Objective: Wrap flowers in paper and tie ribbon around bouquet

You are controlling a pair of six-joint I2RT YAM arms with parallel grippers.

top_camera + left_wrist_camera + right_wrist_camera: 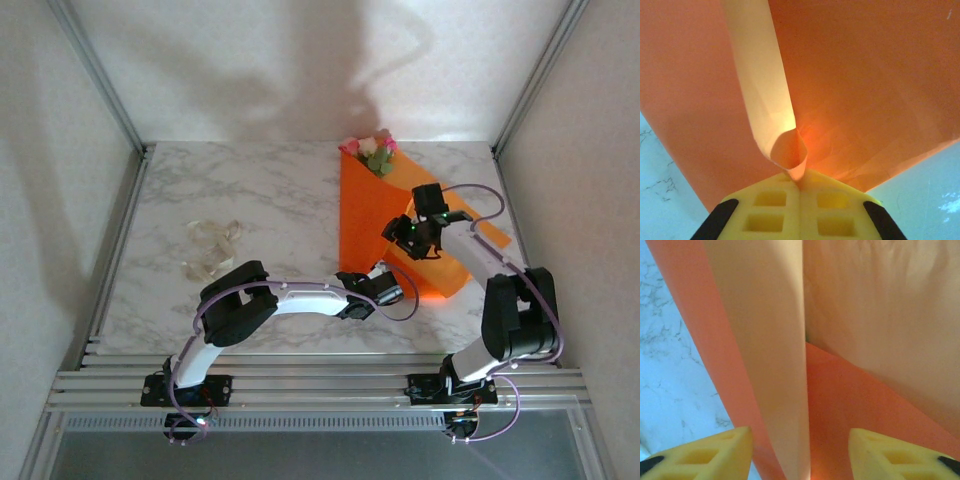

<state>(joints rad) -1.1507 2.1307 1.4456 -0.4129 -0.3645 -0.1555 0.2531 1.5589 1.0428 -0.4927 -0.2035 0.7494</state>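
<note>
The orange paper (372, 215) lies only partly folded on the marble table, and the flowers (368, 152) poke out of its far end. At the broad near end my left gripper (386, 286) is shut on the paper's curled edge (791, 150), its yellow pads pressed together. My right gripper (414, 236) hovers over the middle of the paper. It is open, and a raised fold of the paper (775, 355) runs between its yellow fingertips (715, 452) without touching them. The stems are hidden inside the paper. The ribbon (212, 246) lies crumpled to the left.
Metal frame posts (120, 110) and white walls close in the left, right and back of the table. A slotted rail (320, 385) at the near edge carries both arm bases. Bare marble (270, 200) lies between the ribbon and the paper.
</note>
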